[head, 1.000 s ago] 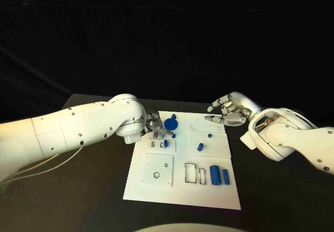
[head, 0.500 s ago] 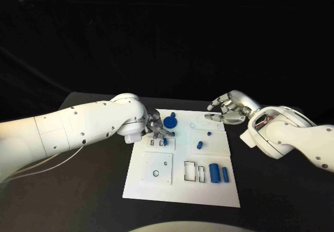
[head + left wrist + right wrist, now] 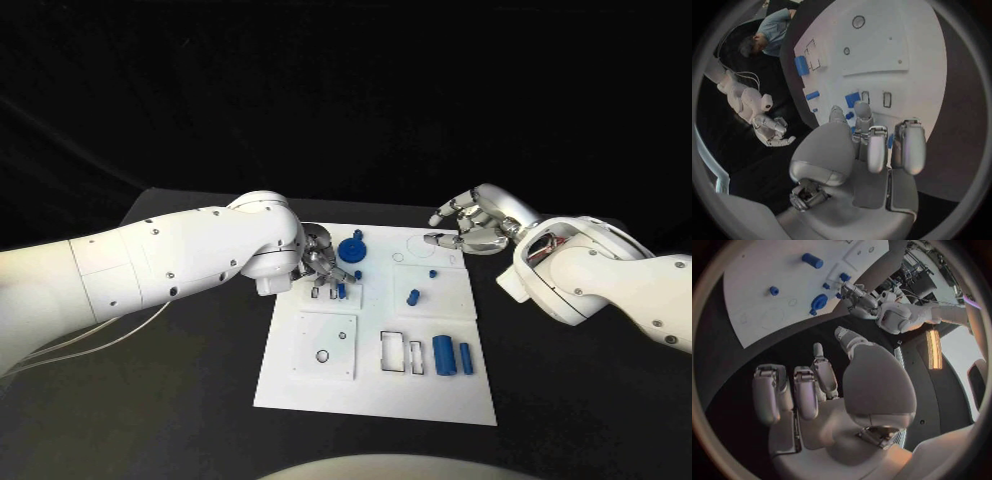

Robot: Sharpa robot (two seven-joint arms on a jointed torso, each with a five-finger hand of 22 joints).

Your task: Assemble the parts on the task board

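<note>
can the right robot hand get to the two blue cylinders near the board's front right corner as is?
Probably yes. The right robot hand holds nothing, and the blue cylinders lie uncovered on the white board, on that arm's side.

left hand [image 3: 323, 262] palm hidden behind its arm, grip on small blue part [image 3: 340, 290] unclear

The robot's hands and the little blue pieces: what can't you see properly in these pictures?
- Left hand: in the head view its arm covers the palm, so whether it holds a part is unclear.
- Blue parts beyond its fingers: in the left wrist view, partly hidden by the fingers.
- Right hand: its palm side faces away in the head view.
</note>
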